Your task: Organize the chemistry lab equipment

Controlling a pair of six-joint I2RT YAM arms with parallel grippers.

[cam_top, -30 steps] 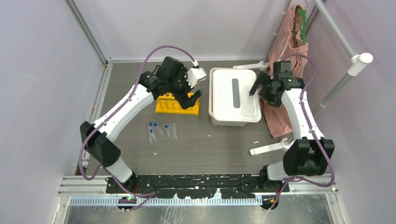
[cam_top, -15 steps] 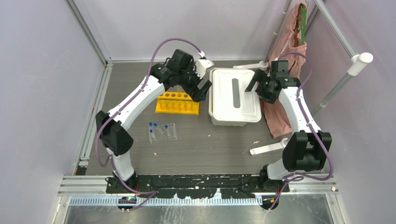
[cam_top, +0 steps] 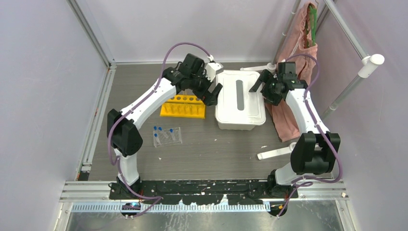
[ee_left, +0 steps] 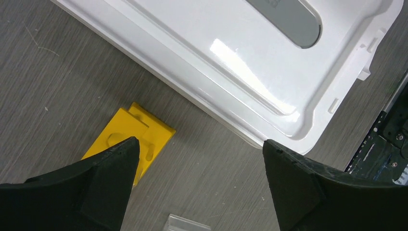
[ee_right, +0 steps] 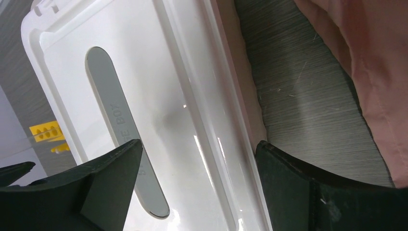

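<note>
While both arms are reaching over the far half of the surface (cam_top: 216,149), the white lidded box (cam_top: 240,113) is lying between them, its long axis and its grey handle strip (cam_top: 240,94) running straight away from the arm bases. The left claw (cam_top: 216,83) is hanging released, jaws spread wide and gripping nothing, just beside the box's left long edge towards the far end; the right claw (cam_top: 261,81) is hovering equally wide and empty at the opposite long edge, the lid's rim showing between its fingers in the wrist view. The yellow rack (cam_top: 183,107) is sitting just left of the box, under the left forearm; the clear tray (cam_top: 168,136) with the small blue-capped vials (cam_top: 162,129) is resting nearer the bases, well apart from either claw; the pink cloth (cam_top: 284,120) is hanging along the box's right side. Judging by this, the lid is looking like the next thing to handle, with each arm taking its own side, since the two are standing about equally near.
</note>
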